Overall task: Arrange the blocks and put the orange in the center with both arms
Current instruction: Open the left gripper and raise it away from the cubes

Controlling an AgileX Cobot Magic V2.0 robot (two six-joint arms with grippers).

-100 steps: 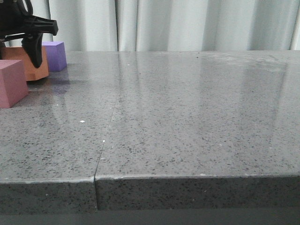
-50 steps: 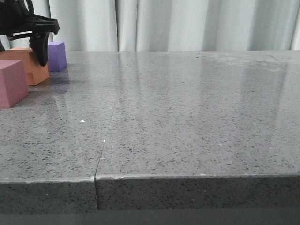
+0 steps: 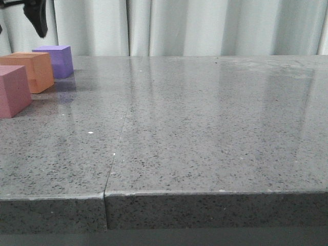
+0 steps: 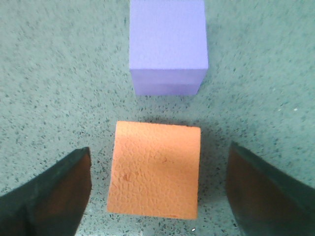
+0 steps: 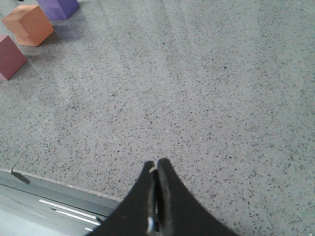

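Three cubes stand in a row at the table's far left: the pink cube (image 3: 13, 89) nearest, the orange cube (image 3: 31, 70) in the middle, the purple cube (image 3: 57, 60) farthest. My left gripper (image 4: 157, 194) is open and empty, above the orange cube (image 4: 155, 169), with its fingers (image 4: 49, 196) wide on either side and clear of it. The purple cube (image 4: 167, 46) lies just beyond. In the front view only one left finger (image 3: 38, 19) shows, high above the cubes. My right gripper (image 5: 156, 164) is shut and empty near the table's front edge, far from the cubes (image 5: 28, 23).
The grey speckled table (image 3: 205, 128) has a seam (image 3: 115, 154) running front to back left of the middle. A pale curtain (image 3: 205, 25) hangs behind. The table's front edge (image 5: 54, 184) lies under my right gripper.
My left gripper has risen straight up from the orange cube, which stays on the table between pink and purple. The right arm has not moved.
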